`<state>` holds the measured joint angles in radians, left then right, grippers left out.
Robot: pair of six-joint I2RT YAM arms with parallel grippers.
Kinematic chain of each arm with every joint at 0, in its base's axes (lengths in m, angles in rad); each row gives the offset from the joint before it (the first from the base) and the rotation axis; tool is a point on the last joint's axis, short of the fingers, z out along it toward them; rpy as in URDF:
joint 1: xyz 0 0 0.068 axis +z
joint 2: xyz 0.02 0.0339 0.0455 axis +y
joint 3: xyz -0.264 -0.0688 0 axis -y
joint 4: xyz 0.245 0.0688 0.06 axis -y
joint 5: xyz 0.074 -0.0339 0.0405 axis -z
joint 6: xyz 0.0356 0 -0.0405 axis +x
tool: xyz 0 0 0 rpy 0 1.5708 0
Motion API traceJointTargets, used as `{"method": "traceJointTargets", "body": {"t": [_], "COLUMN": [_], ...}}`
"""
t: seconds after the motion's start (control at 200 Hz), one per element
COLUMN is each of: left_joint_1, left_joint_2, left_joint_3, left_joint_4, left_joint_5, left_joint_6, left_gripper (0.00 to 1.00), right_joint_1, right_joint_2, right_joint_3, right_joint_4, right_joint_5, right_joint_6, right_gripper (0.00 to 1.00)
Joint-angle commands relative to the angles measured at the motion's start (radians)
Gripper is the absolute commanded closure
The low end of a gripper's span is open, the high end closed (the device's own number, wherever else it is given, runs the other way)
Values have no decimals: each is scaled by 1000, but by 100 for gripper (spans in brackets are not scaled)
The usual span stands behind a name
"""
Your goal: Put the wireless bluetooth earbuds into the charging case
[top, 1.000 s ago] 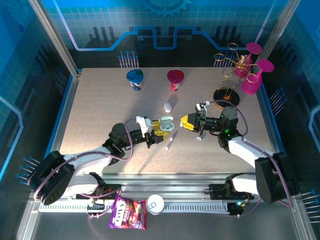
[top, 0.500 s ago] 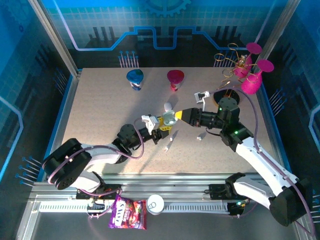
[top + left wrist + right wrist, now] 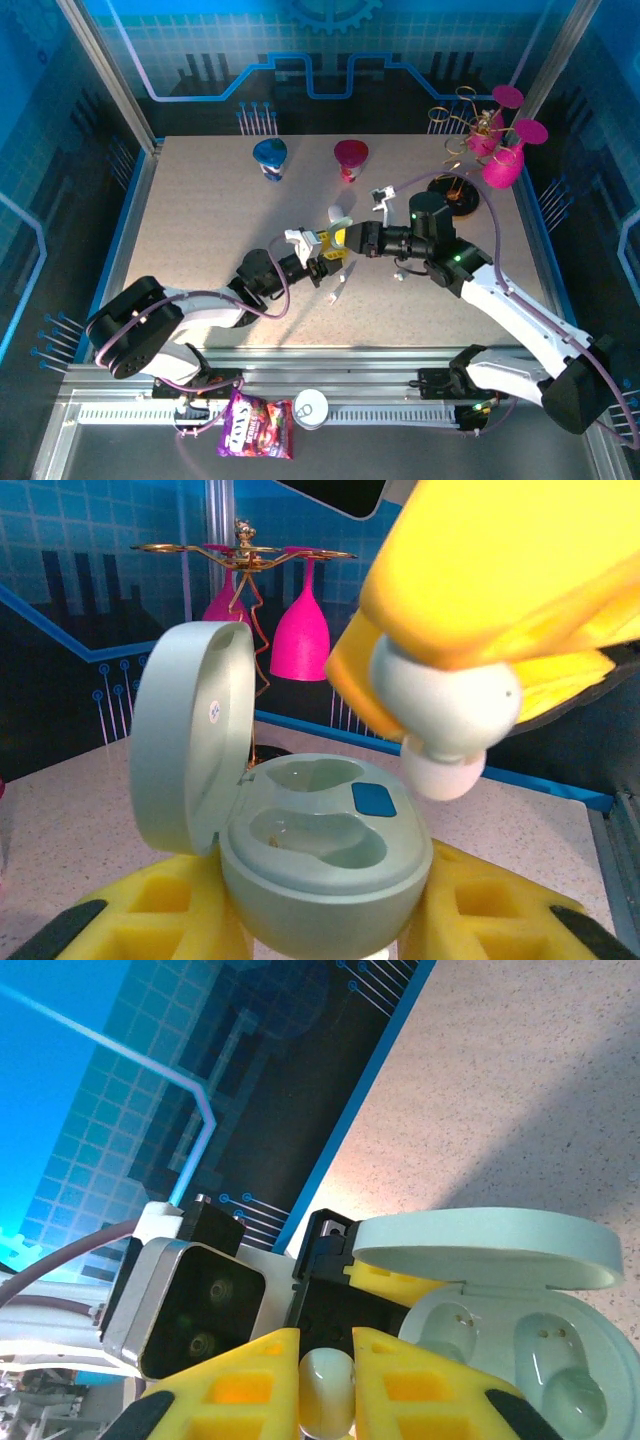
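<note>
1. Earbud (image 3: pixel 440 715) is pinched tight in the right hand (image 3: pixel 327 1380).
2. Open charging case (image 3: pixel 320 850) is clamped in the left hand (image 3: pixel 322 250), lid up.
3. Case wells lie just below the right hand's fingertips, facing it. The earbud is near but not touching.

**Edges and blur hide much of the grip**

In the left wrist view, the pale green, pebble-shaped plastic charging case (image 3: pixel 320 870) runs off the lower edge. So do the yellow padded fingers (image 3: pixel 150 920) of the left gripper (image 3: pixel 318 940) flanking it. The right gripper (image 3: pixel 430 670) is blurred, cropped at top and right, with the small white plastic earbud (image 3: pixel 450 720) half buried in it. The right wrist view crops earbud and case too. From above, white bits (image 3: pixel 338 290) on the speckled beige table (image 3: pixel 200 220) are too small to identify.
</note>
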<state>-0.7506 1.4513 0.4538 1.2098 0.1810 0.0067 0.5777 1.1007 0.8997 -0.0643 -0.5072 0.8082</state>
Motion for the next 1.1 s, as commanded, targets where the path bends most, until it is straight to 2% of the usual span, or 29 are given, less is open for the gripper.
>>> {"method": "traceJointTargets", "body": {"t": [0.0,0.515,1.096], "left_joint_1": [-10,-17,-18], "left_joint_2": [-20,-40,-35], "left_joint_3": [29,31,32], "left_joint_4": [26,11,17], "left_joint_5": [-15,-23,-28], "left_joint_6": [-8,-20,-20], "left_gripper": [75,75,75], "right_joint_1": [22,71,81], "right_joint_2": [15,30,57], "right_joint_3": [36,35,31], "right_joint_4": [-26,-67,-81], "right_joint_5": [48,187,207], "right_joint_6": [-47,-113,-117], "right_gripper": [85,85,80]}}
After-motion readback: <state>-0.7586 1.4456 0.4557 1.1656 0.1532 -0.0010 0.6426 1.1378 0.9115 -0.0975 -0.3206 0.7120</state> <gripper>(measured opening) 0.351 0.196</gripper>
